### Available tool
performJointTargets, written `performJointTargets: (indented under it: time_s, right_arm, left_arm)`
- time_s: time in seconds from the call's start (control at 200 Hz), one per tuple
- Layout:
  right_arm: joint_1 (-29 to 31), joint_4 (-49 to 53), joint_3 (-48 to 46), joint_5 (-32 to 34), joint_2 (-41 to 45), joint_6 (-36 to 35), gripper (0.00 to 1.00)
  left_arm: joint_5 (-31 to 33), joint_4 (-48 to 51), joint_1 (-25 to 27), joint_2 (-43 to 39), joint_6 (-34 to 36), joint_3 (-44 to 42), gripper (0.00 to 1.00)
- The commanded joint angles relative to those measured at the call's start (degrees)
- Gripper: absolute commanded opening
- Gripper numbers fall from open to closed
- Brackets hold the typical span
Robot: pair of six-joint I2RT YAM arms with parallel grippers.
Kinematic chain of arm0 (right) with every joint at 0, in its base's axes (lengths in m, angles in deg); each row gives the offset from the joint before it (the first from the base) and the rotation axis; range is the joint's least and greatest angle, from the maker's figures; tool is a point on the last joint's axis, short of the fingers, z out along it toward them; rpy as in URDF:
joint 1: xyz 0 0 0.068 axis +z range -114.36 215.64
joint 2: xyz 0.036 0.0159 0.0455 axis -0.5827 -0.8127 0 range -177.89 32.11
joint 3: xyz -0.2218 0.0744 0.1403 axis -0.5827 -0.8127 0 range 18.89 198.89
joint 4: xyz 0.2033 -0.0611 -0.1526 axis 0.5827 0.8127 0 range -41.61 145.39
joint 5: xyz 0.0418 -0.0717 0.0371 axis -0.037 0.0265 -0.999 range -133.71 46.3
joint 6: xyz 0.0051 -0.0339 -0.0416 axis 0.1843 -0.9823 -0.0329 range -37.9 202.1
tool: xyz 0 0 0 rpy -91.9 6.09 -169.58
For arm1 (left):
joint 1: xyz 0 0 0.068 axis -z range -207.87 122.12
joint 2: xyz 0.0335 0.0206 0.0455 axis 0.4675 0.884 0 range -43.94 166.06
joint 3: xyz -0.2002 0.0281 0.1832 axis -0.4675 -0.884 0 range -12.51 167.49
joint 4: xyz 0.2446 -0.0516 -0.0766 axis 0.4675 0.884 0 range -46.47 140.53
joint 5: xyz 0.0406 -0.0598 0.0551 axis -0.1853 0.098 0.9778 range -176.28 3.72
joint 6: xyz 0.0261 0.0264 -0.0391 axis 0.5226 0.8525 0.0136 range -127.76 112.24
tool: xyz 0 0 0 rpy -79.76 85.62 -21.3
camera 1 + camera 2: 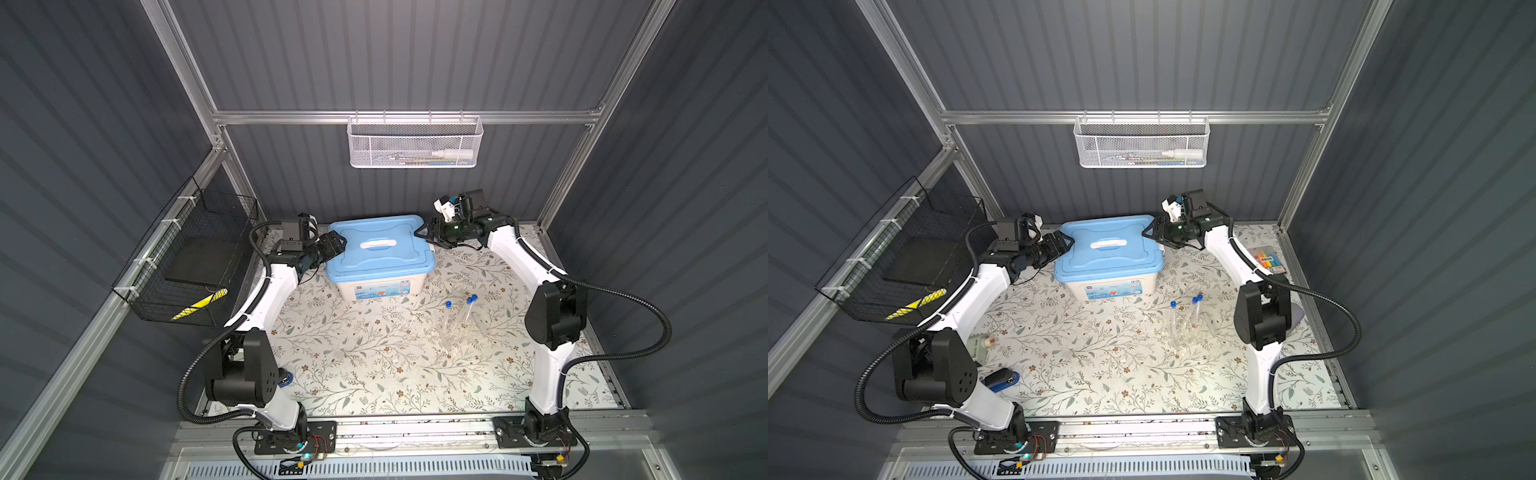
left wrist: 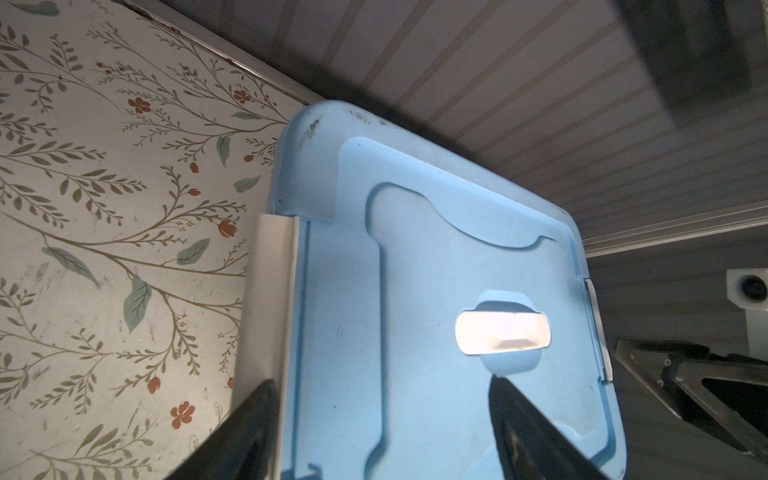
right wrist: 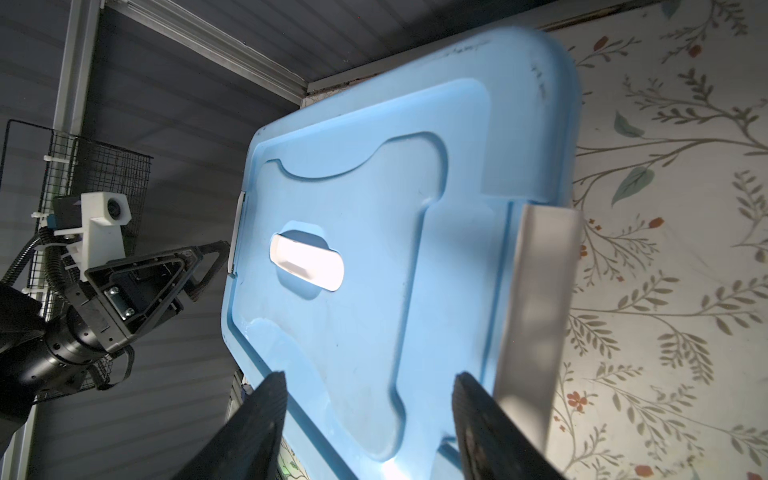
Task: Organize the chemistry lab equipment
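While both arms are hanging over the back of the table, the flowered tablecloth (image 1: pixel 374 365) is covering the whole work surface, pale with thin green branches and small red-brown flowers. Dark grey ribbed walls (image 1: pixel 395 54) are closing the cell on three sides, and aluminium bars (image 1: pixel 291 117) are framing them. A white mesh basket (image 1: pixel 415 143) is hanging from the rear bar with a white bottle lying inside, and a black wire basket (image 1: pixel 195 257) is hanging on the left wall.

A storage box (image 1: pixel 380 286) with a light blue lid (image 1: pixel 374 262) is standing at the rear middle of the cloth, shut, its white handle (image 1: pixel 379 244) lying flat. The left gripper (image 1: pixel 340 242) is hovering at the left edge of the lid and the right gripper (image 1: pixel 419 232) at the right edge. In each wrist view the jaws are standing apart above the lid's edge. A white latch (image 2: pixel 270 299) is showing just beside one left finger (image 2: pixel 249 432).

The blue-capped test tubes (image 1: pixel 459 318) are lying on the cloth in front of the box, toward the right, well apart from both grippers. Their clear bodies are hard to separate from the pattern. In a top view a pack of coloured markers (image 1: pixel 1268 259) is lying by the right wall, behind the right arm, and a blue object (image 1: pixel 1003 380) is lying near the left arm's base
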State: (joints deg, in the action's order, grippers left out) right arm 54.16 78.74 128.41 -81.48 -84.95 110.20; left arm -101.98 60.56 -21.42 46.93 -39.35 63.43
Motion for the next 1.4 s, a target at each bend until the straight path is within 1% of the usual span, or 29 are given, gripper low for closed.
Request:
performJointTargets:
  time_s: [0.0, 0.095, 0.24, 0.415, 0.68, 0.93, 1.091, 1.241, 1.396]
  right_arm:
    - [0.1, 1.9, 0.6, -0.3, -1.8, -1.1, 0.66]
    - [0.1, 1.8, -0.6, 0.2, -1.2, -1.4, 0.66]
    - [0.1, 1.9, 0.1, 1.1, 0.3, -2.1, 0.68]
    - [-0.6, 1.5, -0.8, 2.8, 2.6, -2.4, 0.71]
    - [-2.3, -1.9, -4.4, 1.7, 3.8, -1.1, 0.75]
    - [-2.2, -2.7, -4.1, -1.4, 1.2, 0.2, 0.74]
    - [-2.0, -2.9, -4.2, -1.8, 1.0, -0.1, 0.73]
    - [-1.7, -3.2, -4.1, -3.2, -0.1, 0.5, 0.7]
    - [-1.2, -4.0, -4.2, -4.4, -0.7, 1.0, 0.7]
  left_arm:
    - [-1.8, 0.1, 0.7, 0.7, -0.9, 0.7, 0.81]
    - [-1.6, 0.3, 0.8, 0.5, -0.8, 0.3, 0.81]
    - [-1.3, 0.4, 0.7, 0.3, -0.7, 0.4, 0.81]
    - [-1.4, 0.7, 0.8, 0.7, -0.6, 1.4, 0.81]
    - [-1.9, 0.4, 0.8, 1.1, -0.8, 1.4, 0.81]
    - [-2.0, 0.2, 0.8, 1.3, -1.1, 1.4, 0.81]
    - [-2.1, 0.2, 0.8, 1.4, -1.2, 1.3, 0.81]
    - [-2.1, -0.1, 0.7, 1.5, -1.1, 1.2, 0.81]
    - [-2.5, -0.4, 0.8, 2.0, -1.3, 1.4, 0.81]
